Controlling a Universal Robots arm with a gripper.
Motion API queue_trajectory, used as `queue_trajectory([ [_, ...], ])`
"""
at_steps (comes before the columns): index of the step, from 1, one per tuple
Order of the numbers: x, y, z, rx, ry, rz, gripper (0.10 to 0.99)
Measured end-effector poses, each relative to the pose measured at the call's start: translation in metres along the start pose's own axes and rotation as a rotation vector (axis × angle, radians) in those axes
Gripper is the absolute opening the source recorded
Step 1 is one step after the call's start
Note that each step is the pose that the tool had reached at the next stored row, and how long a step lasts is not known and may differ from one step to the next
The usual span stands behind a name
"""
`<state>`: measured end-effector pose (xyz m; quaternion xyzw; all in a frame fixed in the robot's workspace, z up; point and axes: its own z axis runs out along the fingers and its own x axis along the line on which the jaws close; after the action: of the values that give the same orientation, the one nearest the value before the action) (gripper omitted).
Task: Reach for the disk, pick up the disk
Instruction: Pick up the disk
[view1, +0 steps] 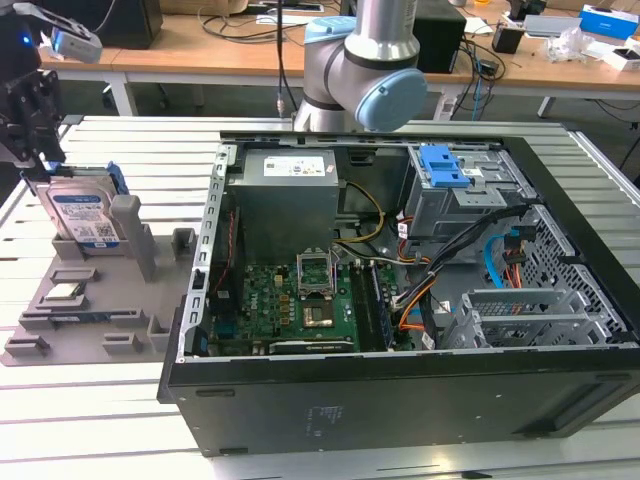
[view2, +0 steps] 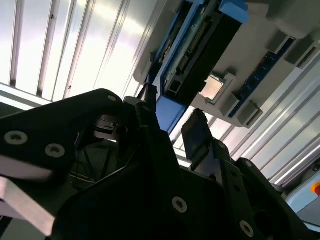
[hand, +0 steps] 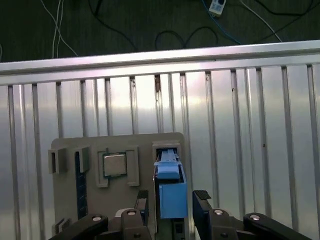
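- Gripper fingertips are seen closest in the first wrist view. The jaws are spread, nothing is clamped, and one finger is set to each side of the disk, w/ a thin gap on both sides.
- The disk is stood on edge in a slot of the grey holder, its blue rail turned toward the wrist.
- In the exterior view the disk is found at that view's left, apart from the open PC case. The gripper is placed just over its top edge.
- The step is judged to be end of reach / start of grasp: the disk is straddled, but no contact is shown.
- The broad flat faces should be pinched, not just the rail. Pads are prob. better taken low enough to catch more than the top edge. How deep they sit now can't be told.
- The gaps look approx. equal in the first wrist view, so an even closure shouldn't shove the disk sideways. This is worth checking vs. the second wrist view, where the disk is seen at an angle past one finger.
- Any pull is best kept straight along the slot. A tilted one would likely bind the disk on the holder walls or drag the holder along.
- The processor chip is seated in its own recess just beside the slot, so the near finger should be kept off it.
- The metal faces are prob. slick, so a firm squeeze is judged necessary.
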<state>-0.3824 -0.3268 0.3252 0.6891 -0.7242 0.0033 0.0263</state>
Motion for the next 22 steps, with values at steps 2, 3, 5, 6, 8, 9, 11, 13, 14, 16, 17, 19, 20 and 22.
queue_trajectory([
  [2, -0.0005, -0.0041, 0.0062, 0.001, 0.0021, -0.020, 0.482],
  [3, -0.0006, -0.0059, 0.0080, 0.001, 0.0023, -0.021, 0.482],
  [5, -0.0010, -0.0094, 0.0128, 0.001, 0.0026, -0.021, 0.482],
  [6, -0.0013, -0.0100, 0.0163, 0.001, 0.0026, -0.021, 0.482],
  [8, -0.0014, -0.0101, 0.0201, 0.001, 0.0026, -0.021, 0.482],
  [9, -0.0014, -0.0097, 0.0235, 0.001, 0.0026, -0.021, 0.482],
  [11, -0.0017, -0.0070, 0.0281, 0.001, 0.0027, -0.021, 0.482],
  [13, -0.0018, -0.0057, 0.0316, 0.001, 0.0025, -0.022, 0.482],
  [14, -0.0018, -0.0057, 0.0328, 0.001, 0.0026, -0.022, 0.482],
  [16, -0.0019, -0.0057, 0.0344, 0.001, 0.0027, -0.021, 0.482],
  [17, -0.0020, -0.0058, 0.0353, 0.001, 0.0027, -0.021, 0.482],
  [19, -0.0021, -0.0058, 0.0380, 0.001, 0.0028, -0.021, 0.482],
  [20, -0.0021, -0.0058, 0.0381, 0.001, 0.0028, -0.021, 0.482],
  [22, -0.0021, -0.0058, 0.0383, 0.001, 0.0027, -0.021, 0.482],
])
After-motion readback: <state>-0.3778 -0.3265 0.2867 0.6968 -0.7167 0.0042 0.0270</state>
